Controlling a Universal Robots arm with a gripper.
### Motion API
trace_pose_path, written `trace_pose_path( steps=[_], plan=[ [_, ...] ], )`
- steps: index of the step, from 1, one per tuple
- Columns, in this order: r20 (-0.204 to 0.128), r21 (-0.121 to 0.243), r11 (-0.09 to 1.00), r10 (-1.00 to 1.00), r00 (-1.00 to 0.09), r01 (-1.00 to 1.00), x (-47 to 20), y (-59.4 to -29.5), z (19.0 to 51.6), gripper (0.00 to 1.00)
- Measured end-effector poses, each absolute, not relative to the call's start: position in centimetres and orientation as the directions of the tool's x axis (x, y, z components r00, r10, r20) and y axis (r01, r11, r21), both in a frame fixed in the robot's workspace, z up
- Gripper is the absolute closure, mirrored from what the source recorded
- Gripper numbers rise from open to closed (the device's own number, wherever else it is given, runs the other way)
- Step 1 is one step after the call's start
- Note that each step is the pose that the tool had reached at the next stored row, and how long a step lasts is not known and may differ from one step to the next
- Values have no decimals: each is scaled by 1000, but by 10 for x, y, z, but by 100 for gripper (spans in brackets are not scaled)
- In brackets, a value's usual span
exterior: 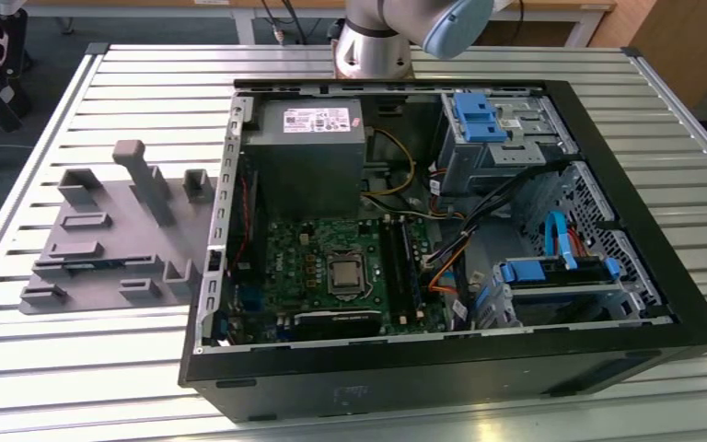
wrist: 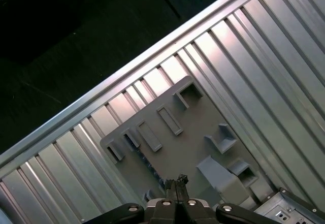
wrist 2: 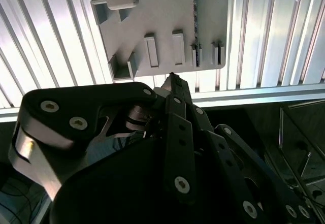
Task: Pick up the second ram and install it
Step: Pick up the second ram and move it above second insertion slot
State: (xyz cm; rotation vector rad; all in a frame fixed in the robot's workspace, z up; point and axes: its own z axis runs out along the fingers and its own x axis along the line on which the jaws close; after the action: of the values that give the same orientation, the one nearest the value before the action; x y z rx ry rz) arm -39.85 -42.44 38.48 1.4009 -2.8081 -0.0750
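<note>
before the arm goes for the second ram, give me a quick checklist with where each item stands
1. Second ram standing on edge in the grey holder: ok.
2. Gripper over the holder, apart from the ram: ok.
3. Jaws open for the grasp: not ok, shut and empty.
4. Computer case open, motherboard exposed: ok.
5. Free memory slot on the motherboard: cannot tell.
</note>
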Motion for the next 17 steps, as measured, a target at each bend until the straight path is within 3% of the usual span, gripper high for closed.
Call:
trace_pose_path(
  steps=[17],
  plan=[
    [-19, 44, 584, -811, -585, -811, -398, -424, 385, 89]
  ],
)
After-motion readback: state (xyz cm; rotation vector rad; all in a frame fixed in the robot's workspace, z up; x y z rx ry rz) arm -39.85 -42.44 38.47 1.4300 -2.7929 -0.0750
